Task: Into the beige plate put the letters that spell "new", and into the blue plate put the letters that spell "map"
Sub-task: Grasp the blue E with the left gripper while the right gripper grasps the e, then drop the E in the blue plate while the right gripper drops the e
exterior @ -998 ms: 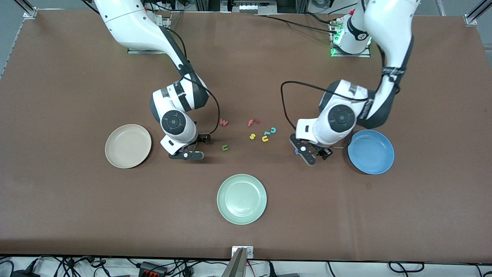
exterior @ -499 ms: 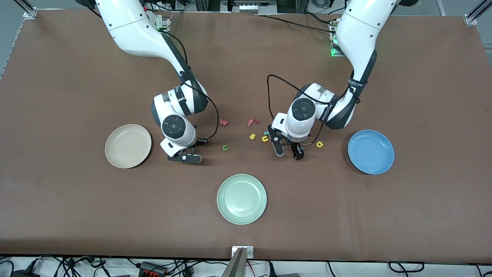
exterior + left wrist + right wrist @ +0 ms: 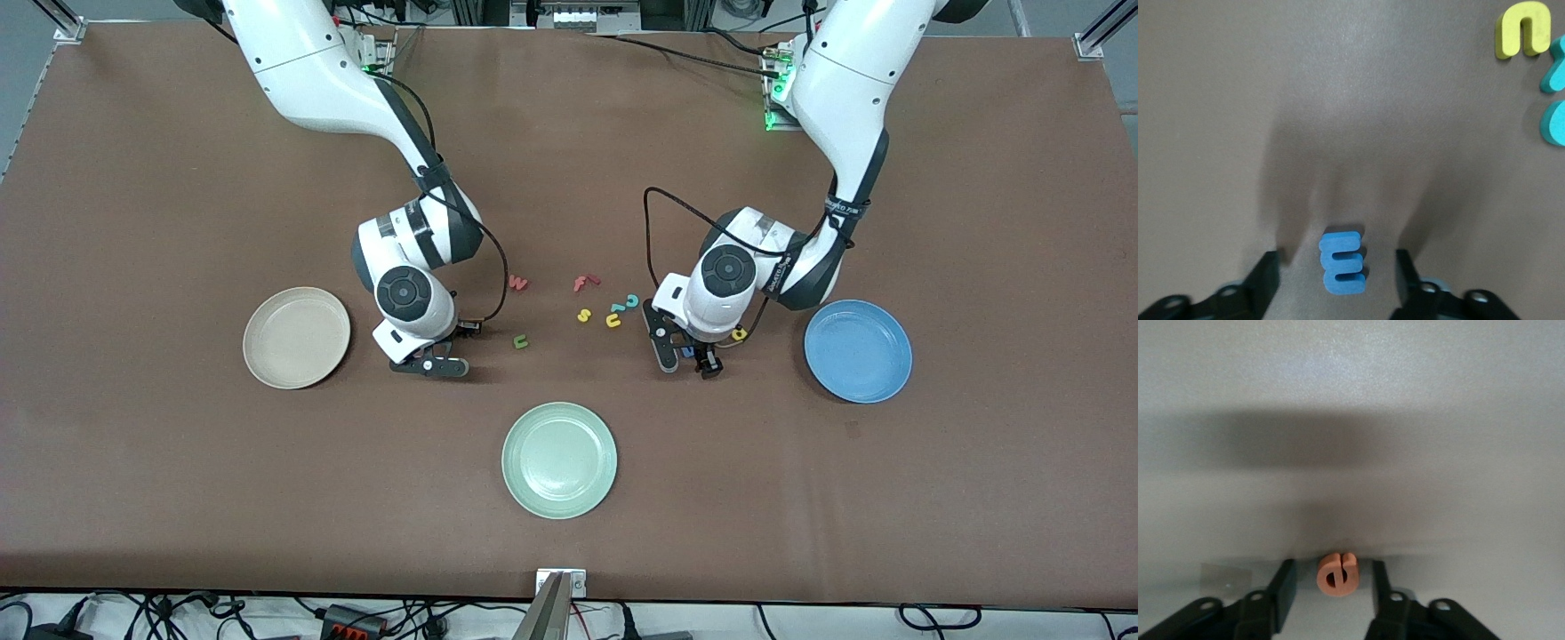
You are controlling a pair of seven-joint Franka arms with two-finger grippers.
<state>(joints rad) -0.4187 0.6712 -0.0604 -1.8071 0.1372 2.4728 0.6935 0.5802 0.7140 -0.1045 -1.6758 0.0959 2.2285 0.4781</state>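
My left gripper (image 3: pixel 685 358) is down at the table with the blue m (image 3: pixel 1343 263) lying between its fingers. Bare table shows on both sides of the letter, so the left gripper (image 3: pixel 1337 261) is open. My right gripper (image 3: pixel 1331 568) stands low beside the beige plate (image 3: pixel 296 338), open around the orange e (image 3: pixel 1338 573) with a small gap on each side. The front view hides the e. The pink-red w (image 3: pixel 518 284) and green n (image 3: pixel 520 340) lie nearby. A yellow a/p (image 3: pixel 739 334) lies between the left gripper and the blue plate (image 3: pixel 858 350). A teal letter (image 3: pixel 616 308) lies in the middle cluster.
A red f (image 3: pixel 584 283), yellow s (image 3: pixel 584 315), yellow u (image 3: pixel 613 320) and teal c (image 3: pixel 632 301) lie in the cluster between the arms. A pale green plate (image 3: pixel 559 460) sits nearer to the front camera, midway along the table.
The left arm swung toward the letter cluster, then came back over the blue m. Both grippers' fingers have drawn closer together. The right gripper has stayed in place.
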